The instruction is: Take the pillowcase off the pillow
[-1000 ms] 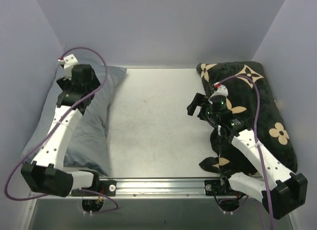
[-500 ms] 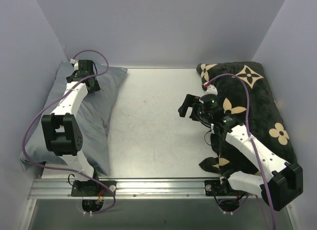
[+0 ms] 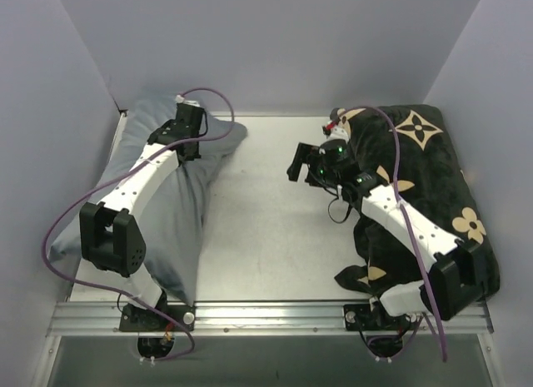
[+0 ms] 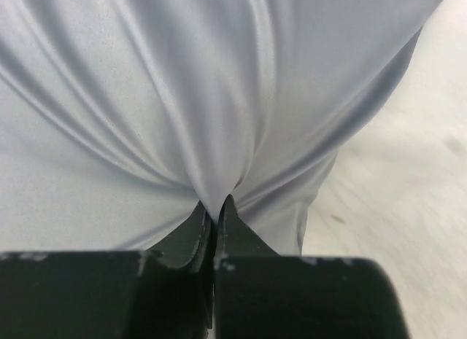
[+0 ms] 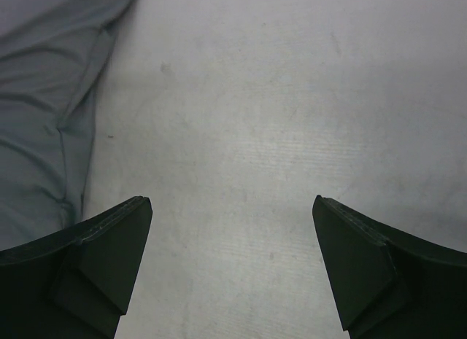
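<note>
Left gripper (image 4: 217, 208) first: my two black fingers are pressed tight together on a pinch of the blue-grey pillowcase (image 4: 219, 98). Smooth folds of cloth fan upward and outward from that pinch. From above, this grip sits at the far end of the pillowcase, close to the back wall, and my left arm lies stretched along the top of the cloth.

The pillowcase runs down the left side of the table (image 3: 266, 229), from the back wall to the near edge. It looks limp and loose. It looks empty, and no pillow shows inside it.

My right gripper (image 5: 233, 230) is spread wide and holds nothing. It hangs over bare grey table near the middle. In the right wrist view, the pillowcase's edge shows at the upper left, apart from the fingers. My right arm reaches across a black cushion (image 3: 433, 179) with tan flower motifs, which lies along the right side of the table.
</note>
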### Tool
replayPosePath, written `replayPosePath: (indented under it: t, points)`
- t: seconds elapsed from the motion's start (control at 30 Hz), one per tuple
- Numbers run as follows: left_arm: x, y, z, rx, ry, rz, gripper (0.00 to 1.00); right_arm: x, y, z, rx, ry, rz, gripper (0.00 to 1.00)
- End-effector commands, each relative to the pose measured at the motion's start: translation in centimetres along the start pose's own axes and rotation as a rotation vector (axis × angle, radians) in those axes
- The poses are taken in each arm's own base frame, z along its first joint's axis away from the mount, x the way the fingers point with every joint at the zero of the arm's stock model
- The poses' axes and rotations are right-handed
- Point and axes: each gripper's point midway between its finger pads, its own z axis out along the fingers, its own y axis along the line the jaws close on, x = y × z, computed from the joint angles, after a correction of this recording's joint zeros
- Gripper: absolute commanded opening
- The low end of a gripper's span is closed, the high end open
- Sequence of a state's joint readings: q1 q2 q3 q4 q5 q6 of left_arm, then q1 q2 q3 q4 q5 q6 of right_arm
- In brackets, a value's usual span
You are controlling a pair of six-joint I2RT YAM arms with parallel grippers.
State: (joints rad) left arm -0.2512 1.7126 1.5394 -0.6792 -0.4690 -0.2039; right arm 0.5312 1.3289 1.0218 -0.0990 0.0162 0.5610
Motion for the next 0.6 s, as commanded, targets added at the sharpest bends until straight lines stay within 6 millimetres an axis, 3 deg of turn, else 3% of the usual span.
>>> replayPosePath:
  t: [0.0, 0.03, 0.07, 0.13, 0.17, 0.3, 0.43, 0.5, 0.57]
  points:
    - [-0.1, -4.2, -6.4, 0.168, -0.057, 0.107, 0.00, -3.0, 2.6, 1.3, -0.059, -0.030, -0.045, 0.99]
    - [-0.3, -3.9, -8.0, 0.190, -0.079, 0.102, 0.00, -3.7, 2.7, 1.7, -0.062, -0.033, -0.047, 0.99]
    - [0.8, -3.9, -8.4, 0.198, -0.067, 0.113, 0.00, -5.1, 3.5, 1.8, -0.082, -0.055, -0.050, 0.99]
    - [1.9, -4.1, -9.6, 0.235, -0.060, 0.117, 0.00, -5.7, 3.4, 3.5, -0.079, -0.036, -0.063, 1.00]
    - [2.8, -3.8, -10.3, 0.247, -0.059, 0.119, 0.00, -7.4, 3.9, 3.6, -0.112, -0.052, -0.051, 1.00]
    - [5.8, -3.5, -11.1, 0.290, -0.019, 0.117, 0.00, -8.4, 3.4, 6.7, -0.148, 0.005, -0.038, 1.00]
    - [7.6, -3.0, -10.9, 0.286, 0.006, 0.116, 0.00, -6.5, 3.3, 8.4, -0.200, 0.092, -0.029, 1.00]
    - [7.5, -3.2, -10.8, 0.289, 0.005, 0.124, 0.00, -4.1, 4.1, 9.1, -0.265, 0.173, -0.009, 1.00]
    - [7.2, -3.5, -10.8, 0.301, 0.001, 0.124, 0.00, -3.1, 5.1, 9.7, -0.322, 0.190, 0.022, 1.00]
